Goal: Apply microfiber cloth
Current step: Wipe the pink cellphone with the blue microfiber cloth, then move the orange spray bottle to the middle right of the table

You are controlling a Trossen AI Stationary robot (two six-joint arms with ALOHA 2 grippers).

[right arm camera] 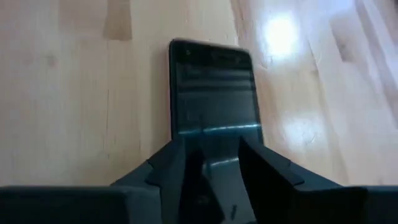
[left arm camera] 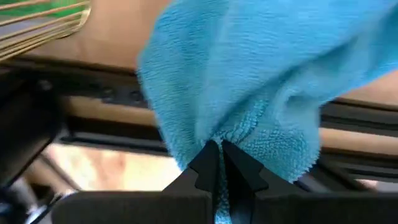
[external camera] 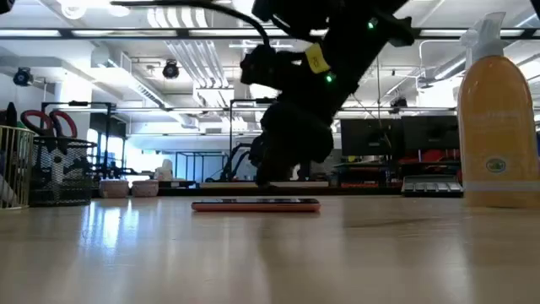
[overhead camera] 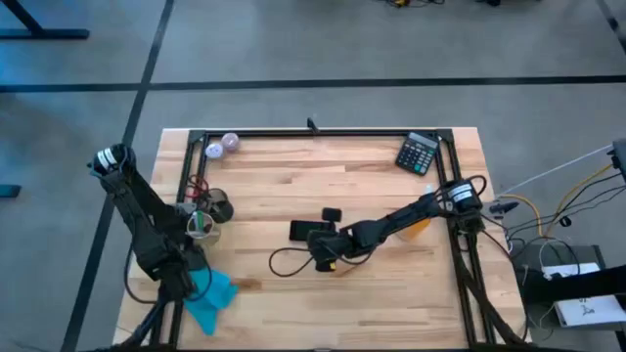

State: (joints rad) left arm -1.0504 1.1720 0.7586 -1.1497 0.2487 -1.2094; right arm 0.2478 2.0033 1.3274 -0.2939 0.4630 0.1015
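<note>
The teal-blue microfiber cloth [overhead camera: 213, 291] is at the table's near left corner, bunched in my left gripper [overhead camera: 182, 279], which is shut on it; it fills the left wrist view [left arm camera: 249, 74]. The black phone [overhead camera: 305, 231] lies flat on the wood near the table's middle, and the low view shows it from the side [external camera: 256, 204]. My right gripper [overhead camera: 325, 250] reaches in from the right and stands over the phone's near end [right arm camera: 211, 162]. My left gripper pinches a bunched fold of the cloth [left arm camera: 231, 134] between its two fingertips. The rest of the cloth spreads out beyond the fingers; I cannot tell whether it touches the table. My right gripper has a finger [right arm camera: 165, 168] at each long side of the phone, at its near end [right arm camera: 211, 134]. The fingers slant down from the table's right and near side, along the phone. The phone stays flat on the table.
An orange spray bottle [overhead camera: 416, 227] [external camera: 496, 118] stands under the right arm. A calculator [overhead camera: 419, 154] lies at the far right, a wire holder with scissors [overhead camera: 205, 210] at the left. A black cable [overhead camera: 284, 260] loops beside the phone. A black frame [overhead camera: 323, 134] rims the table.
</note>
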